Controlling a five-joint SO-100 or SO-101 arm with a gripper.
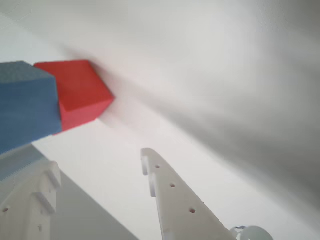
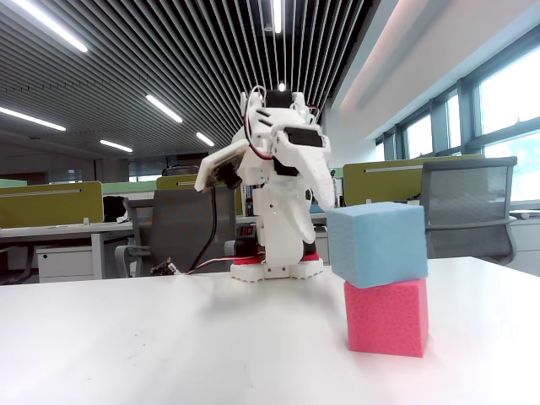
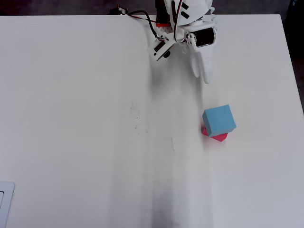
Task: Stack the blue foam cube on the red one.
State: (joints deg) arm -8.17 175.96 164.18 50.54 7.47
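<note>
Gripper (image 1: 100, 170) spread wide, holding nothing, both white fingers apart in the wrist view. Arm (image 2: 274, 169) folded back over its base, raised off the table (image 3: 71, 118), well apart from the cubes. Blue foam cube (image 2: 376, 244) rests on the red one (image 2: 386, 317), slightly offset, at the table's right side in the overhead view.

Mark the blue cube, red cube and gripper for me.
blue foam cube (image 2: 376, 245), fixed view, front face.
red one (image 2: 386, 316), fixed view, front face.
gripper (image 3: 202, 71), overhead view, between the fingers' tips, clear of both cubes.
</note>
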